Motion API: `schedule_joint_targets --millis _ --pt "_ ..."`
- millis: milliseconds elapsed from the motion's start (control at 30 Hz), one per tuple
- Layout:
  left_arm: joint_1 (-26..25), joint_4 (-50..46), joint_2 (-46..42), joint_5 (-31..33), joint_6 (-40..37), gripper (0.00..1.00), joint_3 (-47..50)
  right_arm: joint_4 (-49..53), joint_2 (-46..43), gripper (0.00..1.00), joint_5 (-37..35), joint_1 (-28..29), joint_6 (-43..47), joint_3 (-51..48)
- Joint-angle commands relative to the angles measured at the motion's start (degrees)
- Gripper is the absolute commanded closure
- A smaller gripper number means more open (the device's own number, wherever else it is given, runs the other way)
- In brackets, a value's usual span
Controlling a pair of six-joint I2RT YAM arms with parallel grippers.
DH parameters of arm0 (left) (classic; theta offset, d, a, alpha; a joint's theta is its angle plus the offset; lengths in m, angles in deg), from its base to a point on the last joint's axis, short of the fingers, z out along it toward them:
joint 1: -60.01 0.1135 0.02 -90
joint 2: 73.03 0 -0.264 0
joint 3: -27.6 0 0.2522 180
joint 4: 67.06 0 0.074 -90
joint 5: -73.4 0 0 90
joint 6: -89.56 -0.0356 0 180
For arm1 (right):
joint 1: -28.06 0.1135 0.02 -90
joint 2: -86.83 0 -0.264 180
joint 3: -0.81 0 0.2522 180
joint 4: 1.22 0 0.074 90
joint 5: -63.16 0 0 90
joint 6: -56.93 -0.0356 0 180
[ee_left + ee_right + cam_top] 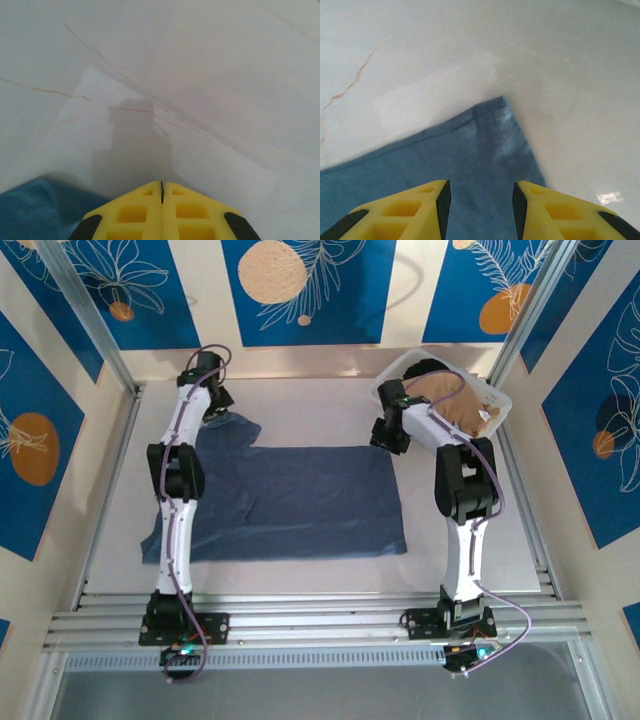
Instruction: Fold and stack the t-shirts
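Observation:
The slate-blue t-shirt (pixel 300 500) lies spread flat on the white table, one sleeve reaching toward the far left. My left gripper (pixel 213 408) hovers at that far sleeve. In the left wrist view its yellow fingers (pixel 161 187) are pressed together with no cloth showing between the tips, and blue cloth (pixel 30 210) lies at the lower left. My right gripper (pixel 388 432) is at the shirt's far right corner. Its jaws (pixel 481 192) stand open just above that corner (pixel 495 145). The tan t-shirt (pixel 455 405) sits crumpled in the basket.
The white lattice basket (pixel 497 400) stands at the far right corner, just behind the right arm. Metal frame posts (pixel 95 325) rise at the back left and right. Aluminium rails (pixel 320 620) run along the near edge, where both arm bases are bolted.

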Motion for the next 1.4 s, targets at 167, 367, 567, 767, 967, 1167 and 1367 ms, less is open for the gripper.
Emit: schedule_joint_targets --millis 167,367,567,767,967,1167,1367 --pt "-0.51 -1.84 -7.05 -4.24 -1.40 1.00 2.61 3.64 7.07 0.59 -7.76 0.53 2.32 6.94" --pt "-0.58 -1.40 -10.03 -5.64 -1.07 1.00 6.03 2.88 9.77 0.61 -7.74 0.20 3.18 7.85" --pt "-0.69 -2.20 -10.74 -6.25 -1.25 1.00 6.05 3.08 10.99 0.62 -5.93 0.66 2.04 7.73" --pt "-1.04 -2.74 -12.61 -6.07 -1.39 1.00 6.05 -3.08 3.63 0.60 -10.54 1.72 2.93 0.82" --pt "-1.22 -3.23 -13.89 -6.11 -1.55 1.00 6.40 -9.53 -4.86 0.60 -7.86 4.61 12.46 -1.93" --pt "-1.22 -3.08 -14.25 -6.14 -1.51 1.00 7.45 -1.62 1.08 0.58 -13.35 7.48 15.16 0.57" --pt "-1.22 -3.80 -15.42 -6.03 -2.45 1.00 7.53 -4.76 4.20 0.53 -13.25 5.77 19.14 1.50"
